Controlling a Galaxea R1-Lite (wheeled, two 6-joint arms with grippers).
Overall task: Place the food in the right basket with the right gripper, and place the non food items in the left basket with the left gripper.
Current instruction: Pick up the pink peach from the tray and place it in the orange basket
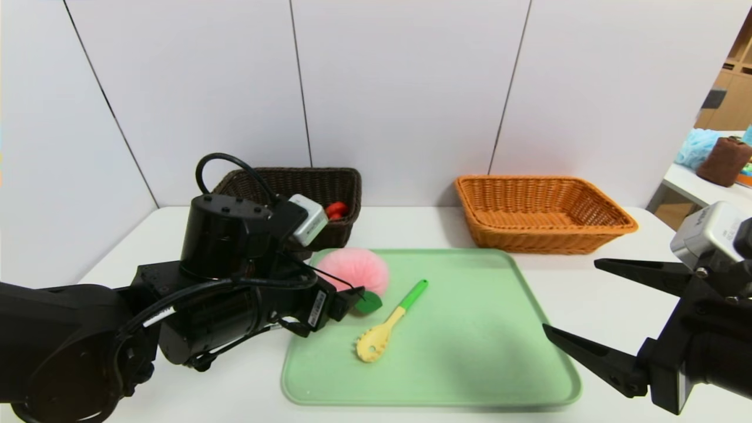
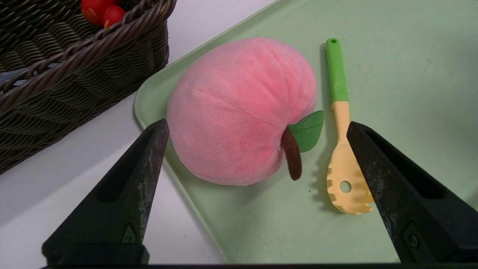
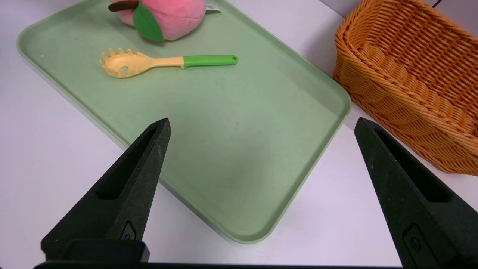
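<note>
The yellow pasta spoon (image 1: 382,335) lay in the left half of the green tray (image 1: 470,329), just beside the plush peach (image 1: 358,270), which filled the tray's far left corner. The spoon's long axis ran aslant: its slotted head pointed towards the near left corner, its green handle towards the far edge and somewhat right. The left pincer (image 2: 259,123) was much the nearer, poised above the tray's left side with jaws spread wide and nothing gripped; in its wrist view the peach showed between the fingers, while the spoon lay off to one side, by one fingertip. The right pincer (image 1: 571,295), also wide apart and empty, waited by the tray's right edge, well apart from both things. The red duck toy (image 1: 336,210) was in the dark brown basket (image 1: 346,235) at the bench's far left, so the spoon seemed the left arm's next load. That move probably called for a shift towards the tray's middle, past the peach, and for the jaws to close across the handle or neck; coming down too soon could catch the peach, whose place was the orange-tan basket (image 1: 546,238).
</note>
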